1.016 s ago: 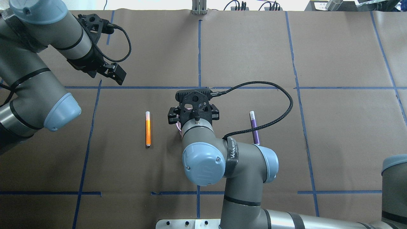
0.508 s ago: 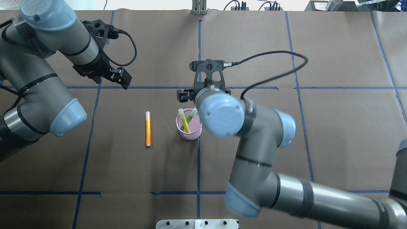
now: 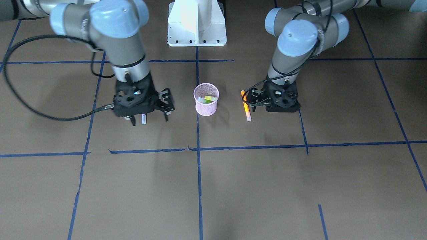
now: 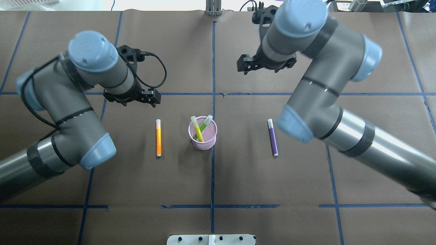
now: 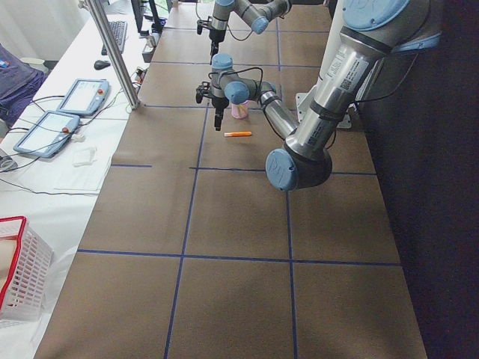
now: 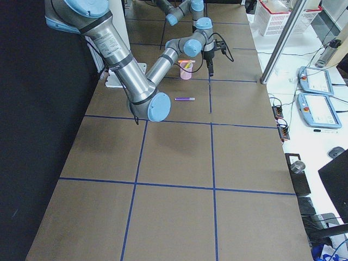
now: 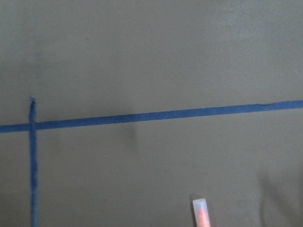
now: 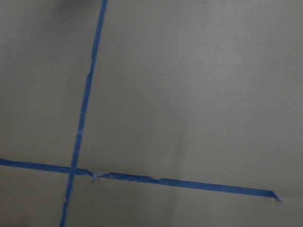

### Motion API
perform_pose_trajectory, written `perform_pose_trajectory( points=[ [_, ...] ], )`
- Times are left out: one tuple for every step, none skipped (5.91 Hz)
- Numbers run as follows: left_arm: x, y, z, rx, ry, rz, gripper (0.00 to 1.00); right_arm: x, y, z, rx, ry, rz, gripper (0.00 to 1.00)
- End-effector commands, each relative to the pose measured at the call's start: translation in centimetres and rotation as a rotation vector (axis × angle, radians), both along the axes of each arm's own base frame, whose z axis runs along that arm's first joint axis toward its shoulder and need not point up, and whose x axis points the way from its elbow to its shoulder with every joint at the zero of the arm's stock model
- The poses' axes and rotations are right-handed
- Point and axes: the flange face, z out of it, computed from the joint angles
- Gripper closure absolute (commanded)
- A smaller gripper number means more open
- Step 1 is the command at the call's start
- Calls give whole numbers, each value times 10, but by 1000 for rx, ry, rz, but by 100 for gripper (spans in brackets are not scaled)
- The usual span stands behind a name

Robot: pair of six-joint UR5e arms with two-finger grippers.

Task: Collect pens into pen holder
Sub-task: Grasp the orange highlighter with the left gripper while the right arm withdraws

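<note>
Pink mesh pen holder (image 4: 205, 145) stands upright in the middle of the bench (image 4: 272, 190), right at a blue tape line (image 4: 212, 177). Two pens are inside, a yellow pen (image 4: 197, 131) and a green pen (image 4: 204, 124), crossed and leaning on the rim with cap ends up. Orange pen (image 4: 158, 137) lies flat to the robot's left of the pen holder and purple pen (image 4: 273, 137) lies flat to its right. Both are apart from it, pale caps pointing away from the robot. Left end effector (image 4: 132, 98) hangs just past the orange pen's cap; fingers look spread, nothing in them (wrist view catches only the cap tip). Right end effector (image 3: 149, 119) is raised beyond the purple pen, fingers wide apart, empty. Brown paper covers the bench.
</note>
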Motion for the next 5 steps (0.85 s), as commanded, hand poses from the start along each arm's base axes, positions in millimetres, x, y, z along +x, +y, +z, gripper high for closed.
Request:
perform_pose_trajectory(
  points=[
    [49,24,21,-44,-31,-76,18,69,-35,55,-38,11,-84,1],
    [66,42,22,-65,-28,-82,28,74,-35,71,-40,19,-100,1],
    [74,50,23,-67,-30,-68,31,74,-35,72,-40,19,-100,1],
    [77,53,25,-68,-31,-62,35,75,-34,71,-40,18,-99,1],
    [78,53,25,-67,-32,-60,44,75,-34,71,-37,16,-99,1]
  ],
)
